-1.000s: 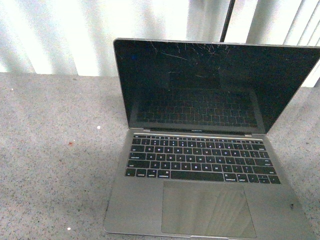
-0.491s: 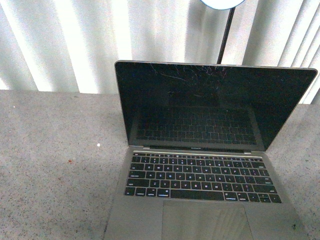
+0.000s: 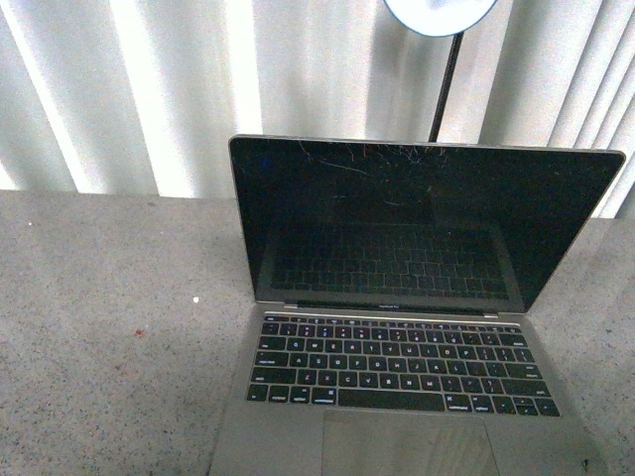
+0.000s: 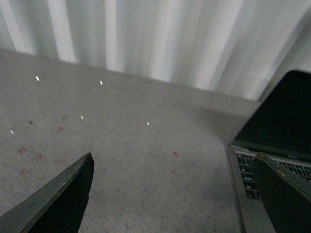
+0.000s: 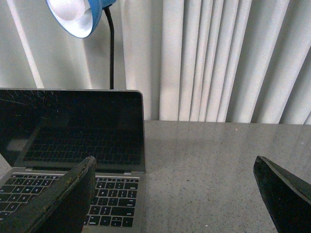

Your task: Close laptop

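Black left gripper [image 4: 174, 160] spread wide, empty; right gripper [image 5: 175, 162] same; laptop [image 3: 397, 362] unfolded.

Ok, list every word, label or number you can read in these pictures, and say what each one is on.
Nothing here can be read outright.
Pale wordmark on the laptop, on the bezel under its screen: too small to read.
Key legends on the keyboard: blurred, unreadable.
Blue lamp: no text shows.

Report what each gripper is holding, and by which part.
Nothing is held. The left gripper and the right gripper are both open with empty gaps; the laptop stands open, untouched.
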`<action>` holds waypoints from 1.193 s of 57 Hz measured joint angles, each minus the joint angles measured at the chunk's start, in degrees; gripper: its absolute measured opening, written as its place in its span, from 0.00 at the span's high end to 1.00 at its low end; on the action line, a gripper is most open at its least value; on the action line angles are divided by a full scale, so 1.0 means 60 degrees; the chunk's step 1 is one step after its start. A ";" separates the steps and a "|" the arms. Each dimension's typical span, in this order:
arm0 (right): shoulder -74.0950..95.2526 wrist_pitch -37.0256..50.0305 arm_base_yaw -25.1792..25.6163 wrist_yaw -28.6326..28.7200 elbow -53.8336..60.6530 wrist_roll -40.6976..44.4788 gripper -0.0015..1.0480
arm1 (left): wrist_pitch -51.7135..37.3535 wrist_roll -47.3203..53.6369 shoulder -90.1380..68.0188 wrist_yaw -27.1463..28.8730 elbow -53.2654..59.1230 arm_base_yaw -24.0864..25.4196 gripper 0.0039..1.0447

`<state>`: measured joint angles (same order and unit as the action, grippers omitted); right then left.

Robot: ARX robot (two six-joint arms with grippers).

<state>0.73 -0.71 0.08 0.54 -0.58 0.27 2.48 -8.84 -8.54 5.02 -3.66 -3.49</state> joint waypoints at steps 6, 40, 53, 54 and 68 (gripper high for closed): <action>0.2382 -0.1759 0.0229 0.0743 -0.1239 0.0233 0.07 | -0.2186 -0.0262 -0.2211 -0.0958 -0.0346 -0.0368 0.06; 1.1755 0.4615 0.1060 0.3752 -0.5439 0.3319 0.07 | -0.6298 0.2878 -1.3151 -0.1002 -0.7053 -0.2732 0.06; 1.3147 0.4116 0.1082 0.3912 -0.6859 0.3493 0.07 | -0.5053 0.3552 -1.4597 -0.0259 -0.9202 -0.2900 0.06; 1.3194 0.4127 0.1049 0.3901 -0.6914 0.3555 0.07 | -0.5016 0.3566 -1.4622 -0.0237 -0.9267 -0.2907 0.06; 1.3956 0.4182 0.0634 0.3588 -0.7457 0.4076 0.07 | -0.4371 0.4346 -1.5165 0.0259 -1.0364 -0.3330 0.06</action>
<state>84.47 24.38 3.88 22.06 -45.32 24.73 -23.75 17.23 -99.53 6.57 -65.84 -23.46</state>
